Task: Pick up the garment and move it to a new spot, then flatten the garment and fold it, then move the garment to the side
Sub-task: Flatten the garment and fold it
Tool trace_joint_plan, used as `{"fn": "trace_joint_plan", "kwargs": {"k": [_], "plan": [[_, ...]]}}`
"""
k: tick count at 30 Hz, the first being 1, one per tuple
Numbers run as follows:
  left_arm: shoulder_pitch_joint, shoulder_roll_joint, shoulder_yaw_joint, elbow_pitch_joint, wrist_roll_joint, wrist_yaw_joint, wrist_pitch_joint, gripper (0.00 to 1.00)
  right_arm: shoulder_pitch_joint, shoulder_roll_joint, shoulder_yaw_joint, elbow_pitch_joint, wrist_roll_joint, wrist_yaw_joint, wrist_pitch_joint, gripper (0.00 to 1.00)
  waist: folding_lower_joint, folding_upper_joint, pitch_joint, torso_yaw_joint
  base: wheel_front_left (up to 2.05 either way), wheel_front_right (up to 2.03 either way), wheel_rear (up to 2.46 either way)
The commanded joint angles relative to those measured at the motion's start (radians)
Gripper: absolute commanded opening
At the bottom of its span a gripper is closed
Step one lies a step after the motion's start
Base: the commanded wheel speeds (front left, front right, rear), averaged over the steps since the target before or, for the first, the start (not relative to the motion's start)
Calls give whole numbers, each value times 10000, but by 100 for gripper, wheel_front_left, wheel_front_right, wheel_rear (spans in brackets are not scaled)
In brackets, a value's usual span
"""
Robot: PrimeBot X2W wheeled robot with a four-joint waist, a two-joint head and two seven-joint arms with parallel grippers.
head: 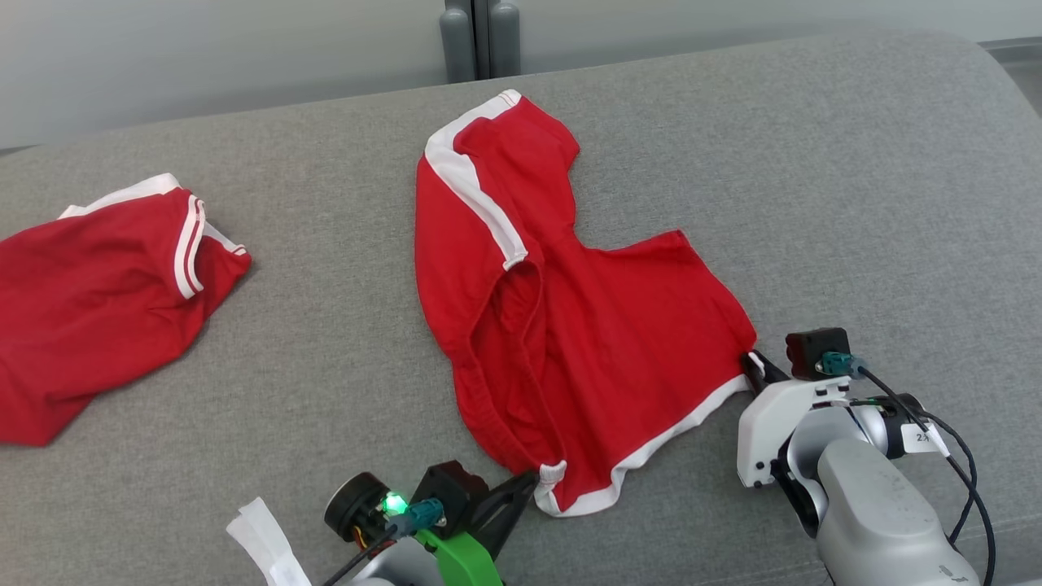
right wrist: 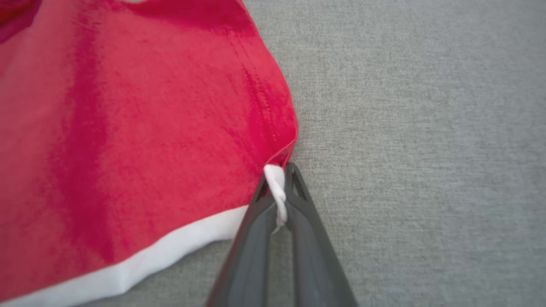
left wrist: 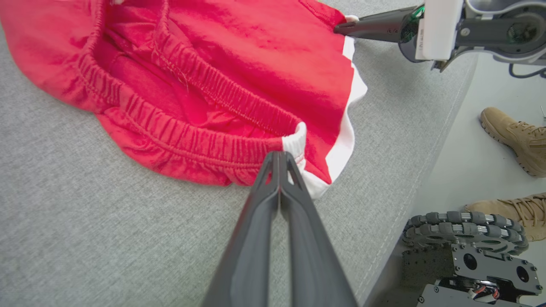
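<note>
Two red pieces of clothing lie on a grey cushion [head: 326, 342] in the head view. The garment [head: 570, 342], red with white trim, is spread out at centre. A second red garment [head: 98, 309] lies well apart at the left. The left gripper [head: 533, 482] meets the garment's near corner and the right gripper [head: 753, 364] its right corner. A white tag [head: 920, 438] on the right arm shows a "2"; the rest is unreadable.

In the left wrist view, the left gripper [left wrist: 279, 155] is pressed together on the white end of the elastic waistband. Tan boots [left wrist: 512, 136] stand on the floor at the right.

In the right wrist view, the right gripper [right wrist: 281, 177] is clamped on the white hem corner.
</note>
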Motion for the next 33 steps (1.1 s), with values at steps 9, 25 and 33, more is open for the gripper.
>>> {"fn": "trace_joint_plan", "kwargs": {"k": [9,25,33], "plan": [[255,144,114,-252,-253,228,-130,0,399,-215,167,159,281,-17,-68,0,0,-1,-351,-16,0,0,0],[1587,428,1239,-573,-496,1511,-2177,100,1454,-584,-977,-972,-610,-17,-1261,100,0,-1,-1503,18,0,0,0],[2902,497,2885,-1642,50,2214,-2467,100,3049,-712,-1266,-3678,-552,-17,-1742,100,0,-1,-1846,37,0,0,0]]}}
